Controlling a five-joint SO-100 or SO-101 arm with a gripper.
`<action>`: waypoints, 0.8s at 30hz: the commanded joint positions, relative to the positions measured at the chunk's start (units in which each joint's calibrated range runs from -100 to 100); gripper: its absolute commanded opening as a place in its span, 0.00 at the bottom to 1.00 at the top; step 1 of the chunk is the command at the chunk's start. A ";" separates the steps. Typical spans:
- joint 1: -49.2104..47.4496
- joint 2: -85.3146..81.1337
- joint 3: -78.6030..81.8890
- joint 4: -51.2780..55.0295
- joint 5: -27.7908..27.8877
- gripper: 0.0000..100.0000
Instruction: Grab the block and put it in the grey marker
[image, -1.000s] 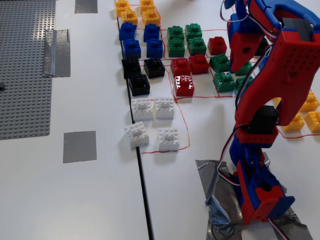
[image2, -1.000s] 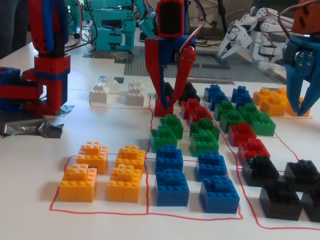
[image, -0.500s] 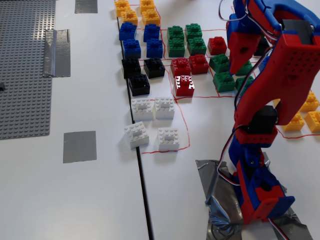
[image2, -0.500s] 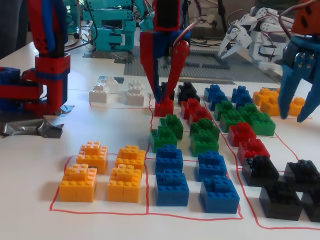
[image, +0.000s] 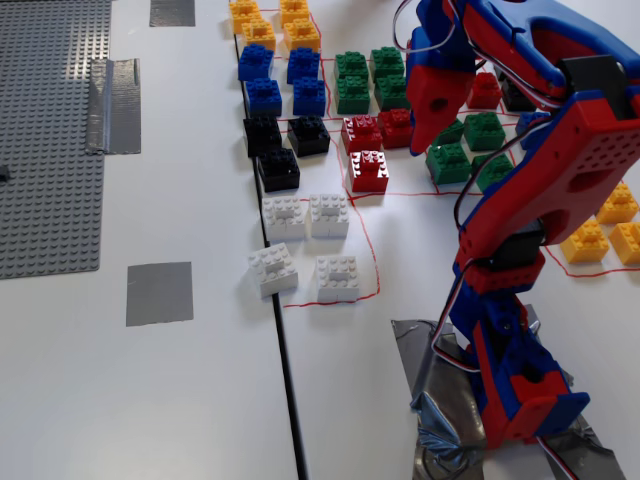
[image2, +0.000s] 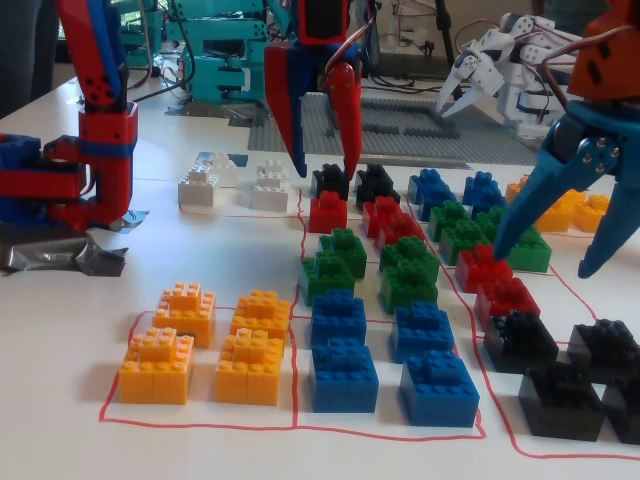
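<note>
Several red blocks lie among the coloured bricks; the nearest one (image: 369, 172) sits by the red outline's corner and also shows in the other fixed view (image2: 327, 212). My red-and-blue gripper (image2: 325, 168) hangs just above that block, jaws open and empty, one finger to each side. From above, the gripper (image: 428, 135) appears to the right of the red blocks. The grey marker (image: 159, 293) is a flat dark-grey square on the white table, far left of the bricks and bare. It shows beyond the white bricks in the low fixed view.
White (image: 305, 215), black (image: 278, 170), blue (image: 262, 95), green (image: 448, 160) and orange (image: 600, 235) bricks crowd around. The baseplate (image: 50, 130) and silver tape (image: 115, 105) lie left. A second grey patch (image: 172, 12) lies at the top. Another arm's blue gripper (image2: 560, 200) hangs at right.
</note>
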 joint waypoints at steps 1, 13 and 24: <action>-1.32 -2.80 -0.45 -1.94 0.59 0.23; -6.71 5.53 -2.63 -2.83 -0.78 0.26; -8.38 11.97 -7.36 -4.29 -1.61 0.28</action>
